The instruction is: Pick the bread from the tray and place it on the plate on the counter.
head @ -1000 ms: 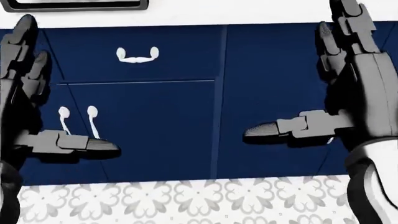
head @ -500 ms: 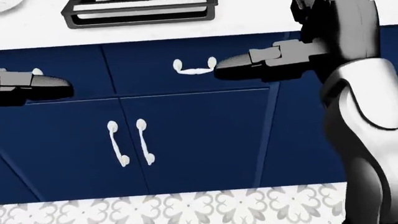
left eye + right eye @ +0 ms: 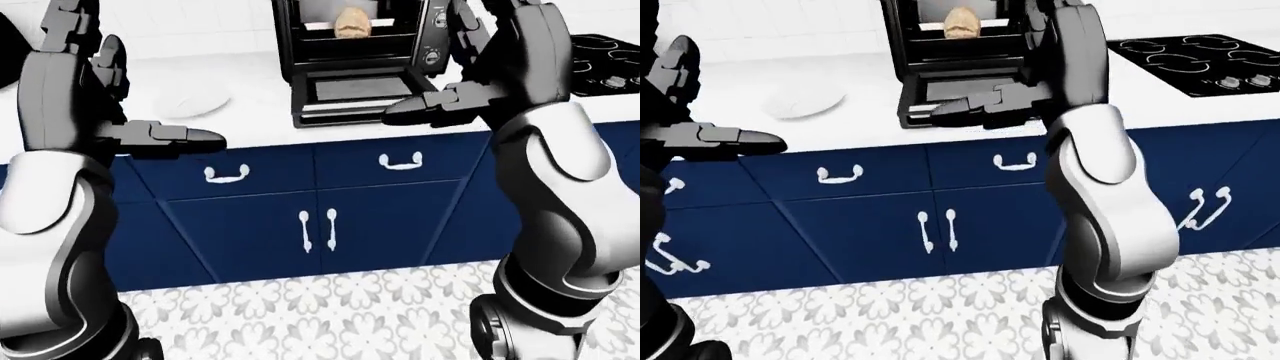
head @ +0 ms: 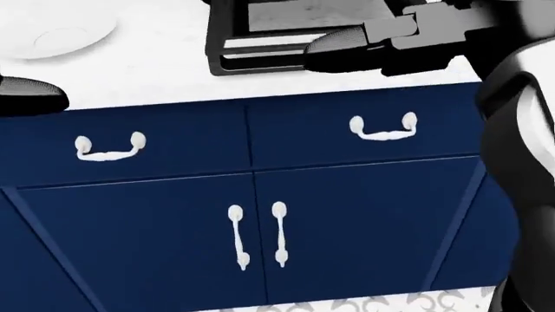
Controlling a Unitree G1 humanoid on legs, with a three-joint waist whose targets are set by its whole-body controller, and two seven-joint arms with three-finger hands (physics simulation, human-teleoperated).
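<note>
The right hand [image 3: 480, 67] is raised beside the toaster oven [image 3: 355, 56], on its right in the left-eye view, fingers spread wide and holding nothing; its thumb juts across the oven's lowered door, and whether it touches the door cannot be told. The upper fingertips are cut off by the top edge. The left hand [image 3: 95, 90] is raised well left of the oven, also spread wide and empty, its thumb pointing toward the oven. The bread [image 3: 961, 21], a pale tan rounded loaf, sits on the tray [image 3: 935, 28] inside the oven's open cavity; its top is in view. The white plate [image 3: 805, 103] lies on the white surface [image 3: 840, 127] left of the oven, faint against it.
</note>
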